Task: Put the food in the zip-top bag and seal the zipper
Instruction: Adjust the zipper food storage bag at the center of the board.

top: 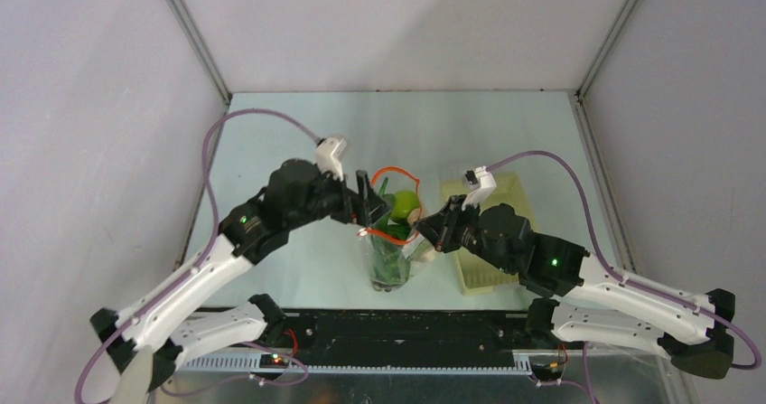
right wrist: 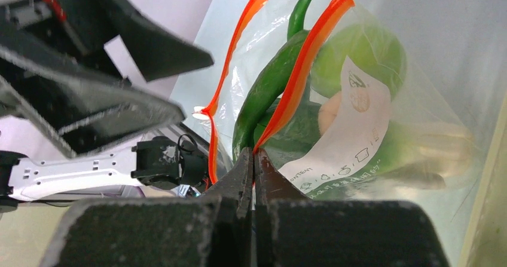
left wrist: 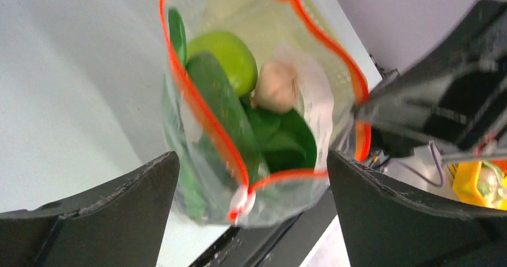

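The clear zip-top bag (top: 390, 250) stands upright at the table's middle, its mouth open. The orange-red zipper (top: 397, 171) forms a loop. Inside are a green apple (left wrist: 230, 52), a long green pepper (left wrist: 224, 109), a white mushroom (left wrist: 276, 86) and bok choy leaves (left wrist: 290, 138); grapes are hidden. My left gripper (left wrist: 251, 159) is open, its fingers wide either side of the zipper's end with the white slider (left wrist: 242, 200). My right gripper (right wrist: 254, 153) is shut on the zipper strip (right wrist: 299, 70) at the bag's other side. The apple (right wrist: 359, 58) and pepper (right wrist: 269, 88) show through the plastic.
A pale yellow perforated basket (top: 492, 273) lies right of the bag, under my right arm. The black base rail (top: 406, 332) runs along the near edge. Grey walls enclose the table on three sides.
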Robot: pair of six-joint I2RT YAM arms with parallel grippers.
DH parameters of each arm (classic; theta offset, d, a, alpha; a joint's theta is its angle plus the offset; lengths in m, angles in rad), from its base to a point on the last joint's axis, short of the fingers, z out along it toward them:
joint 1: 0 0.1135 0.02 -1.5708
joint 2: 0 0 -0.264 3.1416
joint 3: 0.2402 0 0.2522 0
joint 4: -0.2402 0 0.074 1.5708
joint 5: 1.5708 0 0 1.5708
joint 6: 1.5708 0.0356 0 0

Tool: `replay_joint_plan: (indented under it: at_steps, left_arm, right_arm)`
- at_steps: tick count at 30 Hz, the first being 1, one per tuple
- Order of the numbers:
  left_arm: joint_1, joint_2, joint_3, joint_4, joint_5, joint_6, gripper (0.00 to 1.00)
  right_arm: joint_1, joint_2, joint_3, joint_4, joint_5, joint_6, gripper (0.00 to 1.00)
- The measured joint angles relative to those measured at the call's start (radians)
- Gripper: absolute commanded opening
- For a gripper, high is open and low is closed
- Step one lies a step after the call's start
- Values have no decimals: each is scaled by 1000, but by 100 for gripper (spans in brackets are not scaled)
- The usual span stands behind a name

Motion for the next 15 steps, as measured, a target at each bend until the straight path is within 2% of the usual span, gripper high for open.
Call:
replay_joint_plan:
  at_steps: [3, 7, 12, 14, 15]
  left_arm:
    - [-25, -151, -140, 47, 5, -1, 100]
    - [-63, -268, -285, 128, 11, -1, 98]
    - [-94, -232, -350, 236, 45, 19, 92]
    - [-112, -206, -357, 276, 65, 39, 81]
    - [-121, -194, -362, 297, 75, 47, 80]
  right_arm:
    - [0, -19, -16, -3, 10, 11, 0]
    - [0, -39, -31, -15, 17, 26, 0]
    - [0, -52, -31, -40, 26, 42, 0]
    - [1, -58, -31, -46, 32, 48, 0]
    - [2, -61, -32, -48, 32, 52, 0]
